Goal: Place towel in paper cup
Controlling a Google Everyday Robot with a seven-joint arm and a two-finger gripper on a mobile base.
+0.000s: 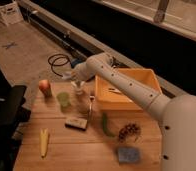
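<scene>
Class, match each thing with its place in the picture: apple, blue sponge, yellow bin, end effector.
Things:
1. apple
2. blue sponge
3. yellow bin
4. end effector

Places:
A. near the front edge of the table, picture's right
B. above the table, between the green cup and the bin
C. far corner, picture's left
D. far side, picture's right

Pairs: 1-C, 2-A, 3-D, 4-B
</scene>
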